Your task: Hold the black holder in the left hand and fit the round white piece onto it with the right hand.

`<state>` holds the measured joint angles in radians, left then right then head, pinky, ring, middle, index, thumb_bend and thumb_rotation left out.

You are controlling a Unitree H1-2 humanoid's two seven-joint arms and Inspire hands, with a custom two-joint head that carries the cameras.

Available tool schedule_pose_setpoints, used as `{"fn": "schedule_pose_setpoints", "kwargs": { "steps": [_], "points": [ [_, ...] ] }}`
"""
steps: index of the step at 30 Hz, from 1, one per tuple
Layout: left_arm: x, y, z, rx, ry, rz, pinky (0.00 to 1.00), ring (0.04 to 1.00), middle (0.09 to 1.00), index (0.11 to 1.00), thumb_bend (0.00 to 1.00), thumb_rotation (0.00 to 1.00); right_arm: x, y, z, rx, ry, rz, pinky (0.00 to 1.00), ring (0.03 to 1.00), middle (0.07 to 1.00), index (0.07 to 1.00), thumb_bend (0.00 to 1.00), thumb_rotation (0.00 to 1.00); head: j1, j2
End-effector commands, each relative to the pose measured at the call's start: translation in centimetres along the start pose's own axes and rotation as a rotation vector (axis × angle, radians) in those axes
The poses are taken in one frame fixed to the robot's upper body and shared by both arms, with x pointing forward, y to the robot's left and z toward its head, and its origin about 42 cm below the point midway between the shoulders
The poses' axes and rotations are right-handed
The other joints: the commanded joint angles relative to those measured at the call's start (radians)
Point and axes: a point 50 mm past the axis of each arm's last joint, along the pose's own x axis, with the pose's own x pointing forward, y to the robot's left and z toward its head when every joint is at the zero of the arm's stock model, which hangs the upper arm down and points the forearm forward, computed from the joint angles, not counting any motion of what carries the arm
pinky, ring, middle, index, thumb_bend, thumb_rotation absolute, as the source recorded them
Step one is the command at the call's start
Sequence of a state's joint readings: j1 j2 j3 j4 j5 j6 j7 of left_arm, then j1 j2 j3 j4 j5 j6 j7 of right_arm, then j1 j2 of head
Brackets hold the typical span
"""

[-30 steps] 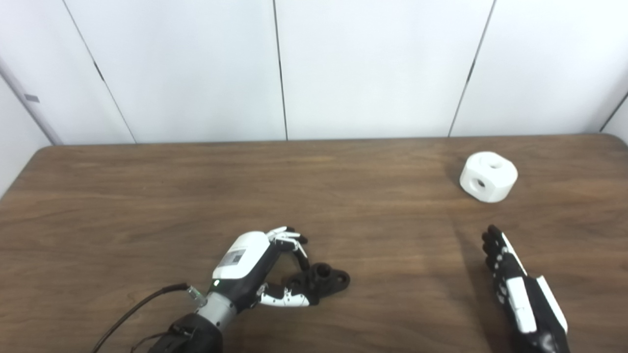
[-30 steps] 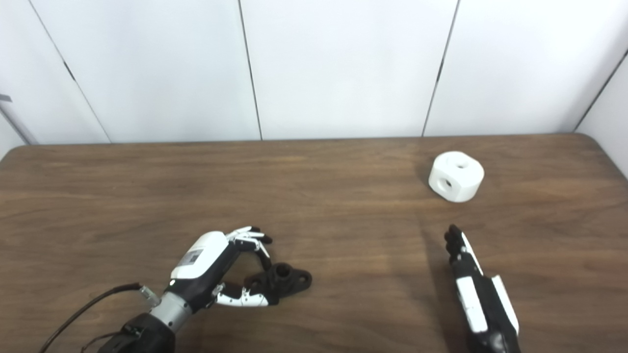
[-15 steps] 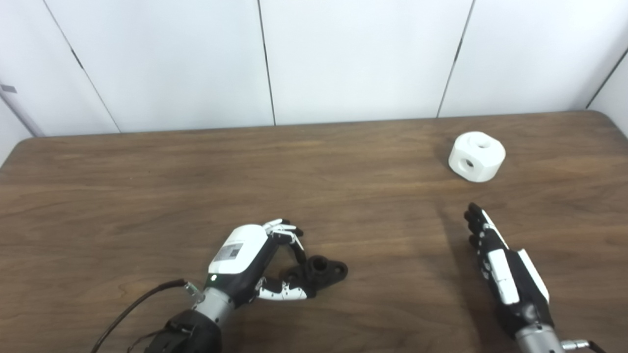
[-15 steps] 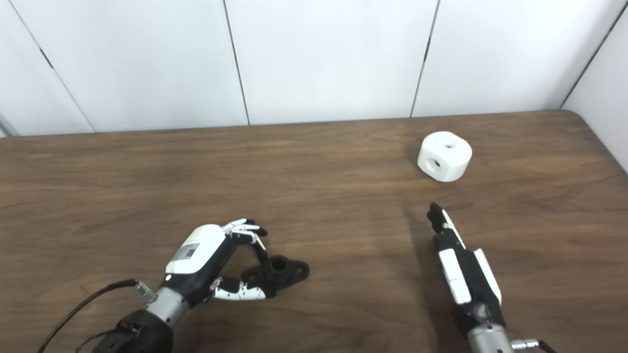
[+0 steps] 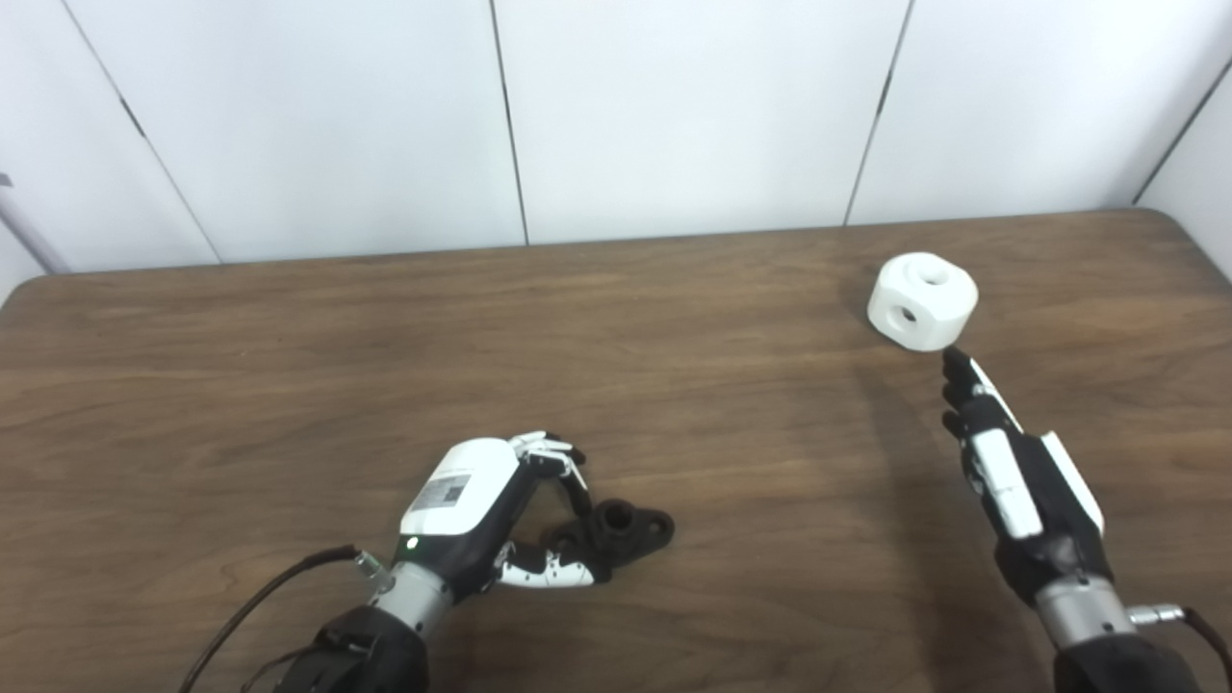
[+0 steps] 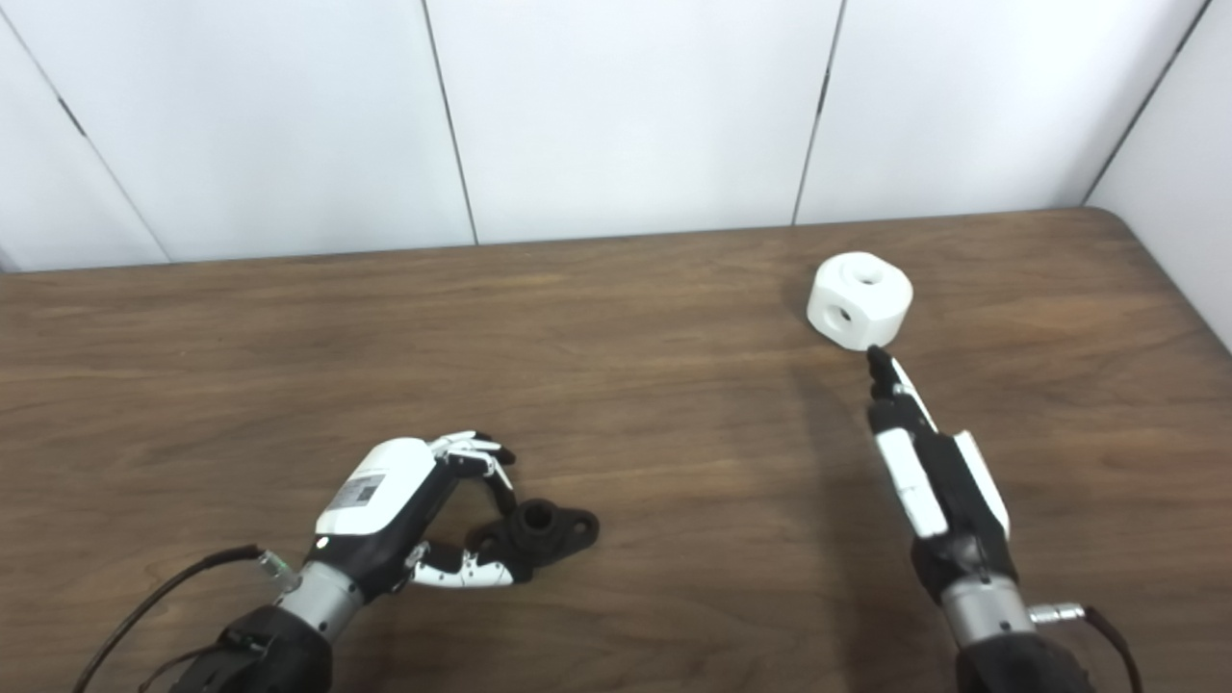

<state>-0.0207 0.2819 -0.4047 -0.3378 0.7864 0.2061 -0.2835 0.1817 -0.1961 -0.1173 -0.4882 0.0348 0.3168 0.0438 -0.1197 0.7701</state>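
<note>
Left hand (image 5: pixel 486 520) white-backed with a small grey label, black fingers, silver wrist, dark cable; right hand (image 5: pixel 1011 472) black-and-white, silver wrist

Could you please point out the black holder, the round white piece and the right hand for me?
black holder (image 5: pixel 630 527), left eye view: its raised round socket.
round white piece (image 5: pixel 922 300), left eye view: the front face, beside the side hole.
right hand (image 6: pixel 922 467), right eye view: the back of the hand.

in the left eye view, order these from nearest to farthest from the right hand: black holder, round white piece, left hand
1. round white piece: just beyond the right hand, far right of the table.
2. black holder: near side, left of the right hand.
3. left hand: farther left, its fingers curled at the holder.
</note>
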Motion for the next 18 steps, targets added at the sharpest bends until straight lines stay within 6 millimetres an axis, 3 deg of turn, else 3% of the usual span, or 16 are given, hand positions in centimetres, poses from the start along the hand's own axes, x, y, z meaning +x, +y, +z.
{"fn": "schedule_pose_setpoints", "kwargs": {
  "steps": [1,7,11,18],
  "points": [
    [-0.6,-1.7,-1.3,-0.005,0.069,-0.109,0.82,0.880,0.788,0.487,0.52,0.05,0.8,-0.6,2.0,-0.022,-0.076,-0.004,1.00,1.000,1.000,0.986,0.66,0.84,-0.001,0.000],
    [-0.8,-2.0,-1.8,0.022,0.073,-0.111,0.83,0.877,0.787,0.487,0.52,0.05,2.7,-1.4,3.1,-0.062,-0.102,-0.036,1.00,1.000,1.000,0.991,0.66,0.70,-0.027,-0.012],
    [-1.0,-2.3,-2.2,0.052,0.061,-0.105,0.84,0.868,0.780,0.487,0.52,0.05,3.8,-2.0,3.7,-0.195,-0.114,-0.078,1.00,1.000,1.000,0.989,0.64,0.72,-0.055,-0.022],
    [-1.4,-2.5,-2.7,0.081,0.050,-0.101,0.87,0.866,0.778,0.487,0.52,0.05,6.0,-2.7,4.4,-0.371,-0.141,-0.127,0.97,0.981,0.988,0.966,0.67,0.63,-0.082,-0.039]
  ]
}}
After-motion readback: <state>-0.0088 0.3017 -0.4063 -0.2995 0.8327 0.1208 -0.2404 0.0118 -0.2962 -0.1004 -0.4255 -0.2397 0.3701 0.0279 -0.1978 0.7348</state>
